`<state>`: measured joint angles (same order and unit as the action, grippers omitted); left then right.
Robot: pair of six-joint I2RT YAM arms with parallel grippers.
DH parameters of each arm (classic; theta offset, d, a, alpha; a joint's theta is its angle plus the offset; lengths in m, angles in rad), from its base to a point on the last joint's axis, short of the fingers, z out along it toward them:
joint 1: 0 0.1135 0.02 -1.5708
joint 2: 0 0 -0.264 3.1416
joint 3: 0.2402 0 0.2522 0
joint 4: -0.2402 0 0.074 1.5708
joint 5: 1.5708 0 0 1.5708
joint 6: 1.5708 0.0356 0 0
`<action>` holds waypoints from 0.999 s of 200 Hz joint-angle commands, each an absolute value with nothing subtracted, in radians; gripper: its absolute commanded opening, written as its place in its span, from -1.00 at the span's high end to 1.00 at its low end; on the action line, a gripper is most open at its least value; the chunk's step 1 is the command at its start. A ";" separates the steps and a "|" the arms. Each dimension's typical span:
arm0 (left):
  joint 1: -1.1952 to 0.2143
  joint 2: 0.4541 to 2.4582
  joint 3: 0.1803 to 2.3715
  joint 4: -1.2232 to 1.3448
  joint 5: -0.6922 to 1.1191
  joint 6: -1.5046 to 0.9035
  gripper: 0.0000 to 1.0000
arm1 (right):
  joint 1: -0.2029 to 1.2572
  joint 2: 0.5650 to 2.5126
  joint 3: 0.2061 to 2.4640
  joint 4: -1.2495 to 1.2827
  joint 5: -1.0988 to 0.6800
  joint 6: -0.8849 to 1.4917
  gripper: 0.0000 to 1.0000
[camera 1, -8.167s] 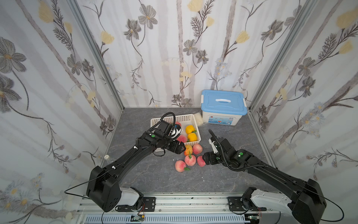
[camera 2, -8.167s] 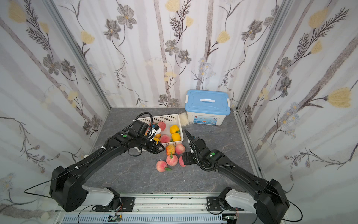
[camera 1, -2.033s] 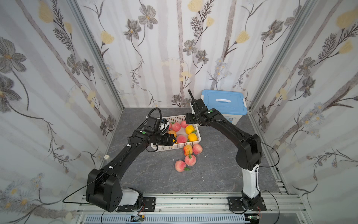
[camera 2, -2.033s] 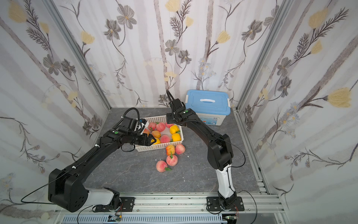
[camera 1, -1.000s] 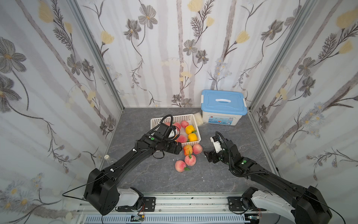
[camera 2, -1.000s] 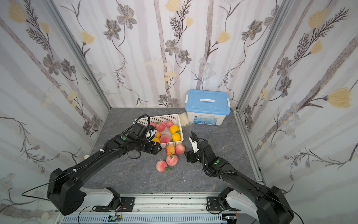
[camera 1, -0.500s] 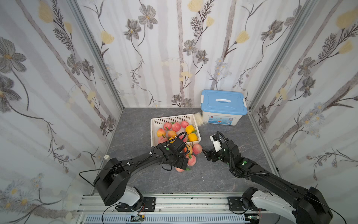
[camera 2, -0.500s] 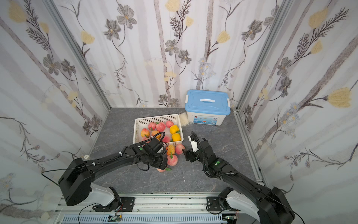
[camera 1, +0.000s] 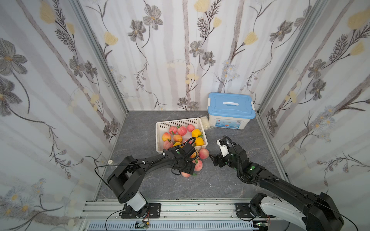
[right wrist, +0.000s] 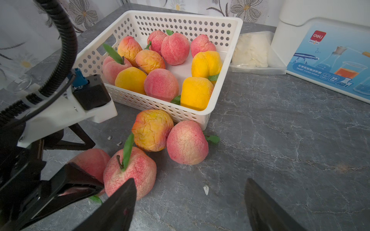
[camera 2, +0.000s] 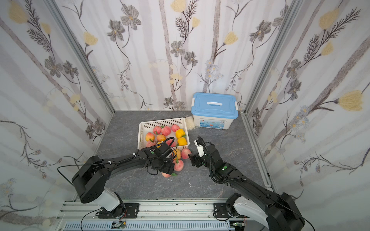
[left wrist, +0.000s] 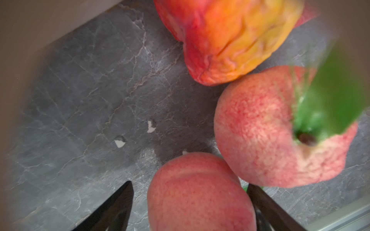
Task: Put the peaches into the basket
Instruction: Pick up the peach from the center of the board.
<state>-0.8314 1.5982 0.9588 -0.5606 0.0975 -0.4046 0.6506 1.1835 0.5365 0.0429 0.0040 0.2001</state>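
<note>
**Inspector:** Left gripper [left wrist: 189,184]?

**Assistant:** Jaws spread, straddling a round pink toy peach [left wrist: 200,200] on the grey marbled tabletop [left wrist: 90,90]. A gap shows on one side, so it is not clamped. Both top views hide those jaws under the wrist; only the wrist views expose them.

**Inspector:** Right gripper [right wrist: 190,180]?

**Assistant:** Jaws wide apart over bare tabletop, holding nothing, at 3 o'clock of the loose fruit.

**Inspector:** Task items?

**Assistant:** Ten small pink and yellow toy peaches [right wrist: 161,85] lie in the shallow white perforated plastic basket [camera 1: 178,121]. Four sit outside at its 6 o'clock. The left wrist view shows three, the right wrist view all four.

**Inspector:** Else?

**Assistant:** White plastic box with blue lid [camera 1: 231,104], at the basket's 2 o'clock.
</note>
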 commanded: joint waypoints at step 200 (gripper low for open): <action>-0.710 1.424 1.086 -0.661 0.061 -0.357 -0.25 | 0.819 1.095 0.480 0.196 -0.270 -0.021 -0.66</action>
<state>-0.7486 1.4311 1.0363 -0.6132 0.0570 -0.3996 0.8055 1.0969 0.4820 0.1398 -0.2096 0.0406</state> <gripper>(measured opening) 0.660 0.829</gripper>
